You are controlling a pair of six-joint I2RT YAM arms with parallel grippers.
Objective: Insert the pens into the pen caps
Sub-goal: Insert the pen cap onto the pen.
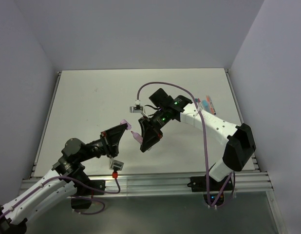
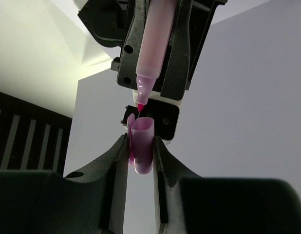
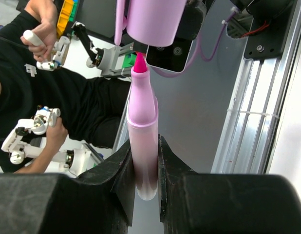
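Holding the short lilac plastic pen cap [image 2: 142, 141] tight, the left tool [image 2: 141, 148] hangs nearest. Just past the cap, the right tool [image 3: 143, 156] grips the long pink plastic pen [image 3: 142, 112], its tip right at the cap's mouth. Next, I think: push straight in.

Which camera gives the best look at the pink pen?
The right wrist view: the pink pen fills it, tip to barrel. The left wrist view shows its tip end over the cap; the top view, just a pink speck.
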